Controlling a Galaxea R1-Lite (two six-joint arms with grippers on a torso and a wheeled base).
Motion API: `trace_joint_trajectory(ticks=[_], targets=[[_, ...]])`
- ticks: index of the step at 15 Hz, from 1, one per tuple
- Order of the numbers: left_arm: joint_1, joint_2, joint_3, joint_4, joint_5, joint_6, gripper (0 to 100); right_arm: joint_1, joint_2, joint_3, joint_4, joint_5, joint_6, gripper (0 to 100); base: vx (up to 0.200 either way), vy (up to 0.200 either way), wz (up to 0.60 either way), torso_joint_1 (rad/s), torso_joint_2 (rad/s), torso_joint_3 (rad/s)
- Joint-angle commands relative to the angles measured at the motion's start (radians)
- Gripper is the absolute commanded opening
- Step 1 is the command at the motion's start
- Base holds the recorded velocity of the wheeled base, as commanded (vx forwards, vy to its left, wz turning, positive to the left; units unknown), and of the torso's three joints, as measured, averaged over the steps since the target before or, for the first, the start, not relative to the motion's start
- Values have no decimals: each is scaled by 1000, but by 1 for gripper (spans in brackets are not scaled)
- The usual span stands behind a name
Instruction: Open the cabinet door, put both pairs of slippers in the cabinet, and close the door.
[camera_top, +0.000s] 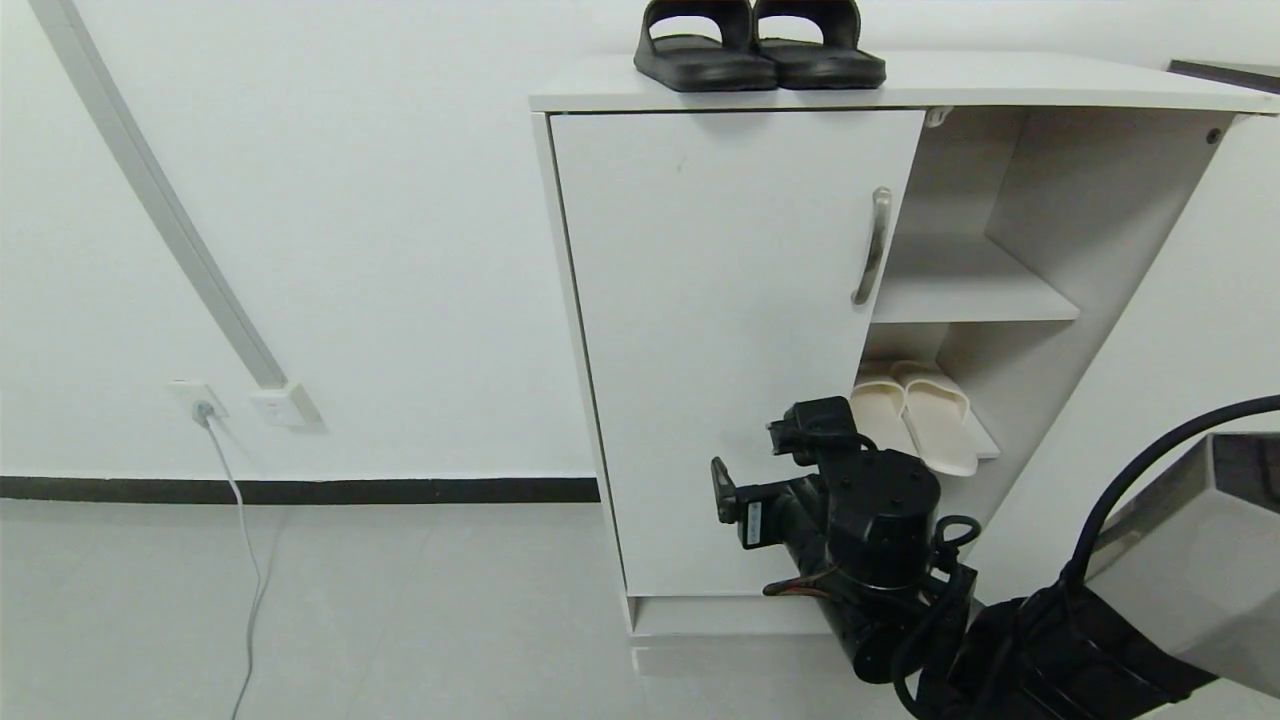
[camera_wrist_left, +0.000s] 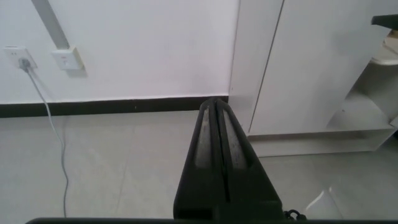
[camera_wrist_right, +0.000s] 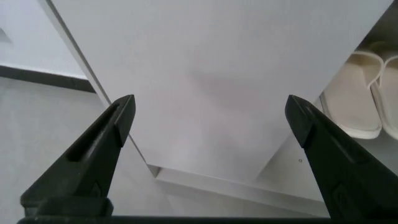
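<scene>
Head view: the cabinet (camera_top: 1000, 80) is standing against the wall. Its right door (camera_top: 1180, 340) is hanging wide open at three o'clock, and its left door (camera_top: 720, 350) is sitting shut. The white slippers (camera_top: 925, 415) are lying side by side on a lower shelf, at about five o'clock from the handle (camera_top: 873, 245), so that pair is looking already stowed. The black slippers (camera_top: 760, 45) are resting on the cabinet top at twelve o'clock and are probably the pair left to move. The shelf (camera_top: 970, 295) above the white pair is offering room for them. The right arm (camera_top: 870, 520) is hanging low at six o'clock, just in front of the shut door's lower part and well below the black pair. I judge it is needing a long lift before any grasp.

Left wrist view: the left gripper (camera_wrist_left: 216, 112) is pointing out over the floor (camera_wrist_left: 124, 162) with its fingers pressed together and gripping nothing. It is apparently being kept away from the cabinet opening while the other arm is working.

Right wrist view: the right gripper (camera_wrist_right: 210, 106) is facing the shut door with its fingers spread wide and nothing between them. The white slippers are showing past the door's edge. The spread fingers are likely suiting a grasp on the black pair.
</scene>
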Motion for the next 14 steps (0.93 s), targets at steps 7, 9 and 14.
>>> trace_joint_trajectory(ticks=[7, 9, 14], targets=[[0, 2, 0, 0, 3, 8, 0, -3, 0, 39, -9, 8, -23, 100, 0, 0, 0, 0, 0, 0], [0, 2, 0, 0, 1, 6, 0, -3, 0, 41, -13, 8, -29, 100, 0, 0, 0, 4, 1, 45], [0, 2, 0, 0, 4, 0, 0, -3, 0, 48, -13, 8, -31, 100, 0, 0, 0, 5, 4, 173]])
